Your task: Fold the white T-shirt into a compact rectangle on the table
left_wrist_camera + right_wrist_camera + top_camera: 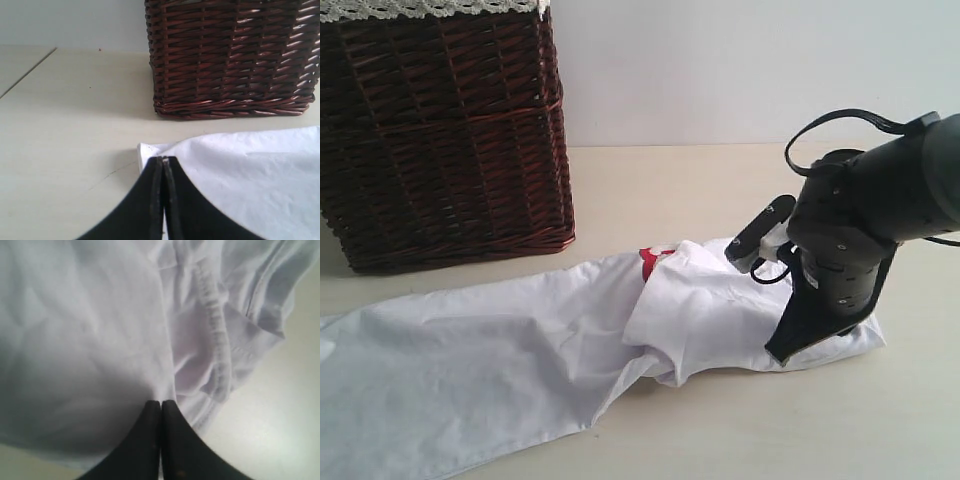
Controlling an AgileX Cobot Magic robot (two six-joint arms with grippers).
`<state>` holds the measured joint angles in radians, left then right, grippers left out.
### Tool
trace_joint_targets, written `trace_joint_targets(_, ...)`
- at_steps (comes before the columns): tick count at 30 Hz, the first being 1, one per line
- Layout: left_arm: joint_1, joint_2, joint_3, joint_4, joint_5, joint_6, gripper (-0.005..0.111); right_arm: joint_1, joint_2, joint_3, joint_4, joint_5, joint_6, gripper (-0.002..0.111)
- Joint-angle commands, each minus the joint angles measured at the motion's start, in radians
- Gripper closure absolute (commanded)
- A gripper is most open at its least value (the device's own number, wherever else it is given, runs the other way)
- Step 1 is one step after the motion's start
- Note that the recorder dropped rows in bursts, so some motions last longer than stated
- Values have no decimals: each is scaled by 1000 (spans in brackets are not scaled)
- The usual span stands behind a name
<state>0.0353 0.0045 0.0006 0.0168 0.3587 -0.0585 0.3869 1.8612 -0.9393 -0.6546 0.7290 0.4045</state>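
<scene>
The white T-shirt [470, 370] lies stretched out in a long strip across the table [670, 190], bunched and folded over at its right end, where a bit of red lettering [650, 262] peeks out. My right gripper [785, 352] points down onto that bunched end. In the right wrist view it [161, 402] is shut, with creases of the T-shirt [90, 340] running into its tips beside a stitched hem. My left gripper [163, 159] is shut at a corner of the T-shirt [250, 170], a sliver of white between its tips. The left arm is out of the exterior view.
A dark brown wicker basket [440, 130] stands at the back left, just behind the shirt's left half and close to my left gripper's corner [230, 55]. A pale wall runs behind the table. Bare tabletop [280, 430] shows beside the shirt's right end.
</scene>
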Motion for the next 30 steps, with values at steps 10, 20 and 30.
trace_joint_targets(10,4,-4,-1,-6,-7,2,107,-3,-138,-94,71,24,-37,108)
trace_joint_targets(20,4,-4,-1,27,-44,27,107,-3,-502,-122,250,-100,-85,108)
trace_joint_targets(30,-5,-4,-81,-303,-467,-286,107,-3,-516,-122,323,-9,-183,108)
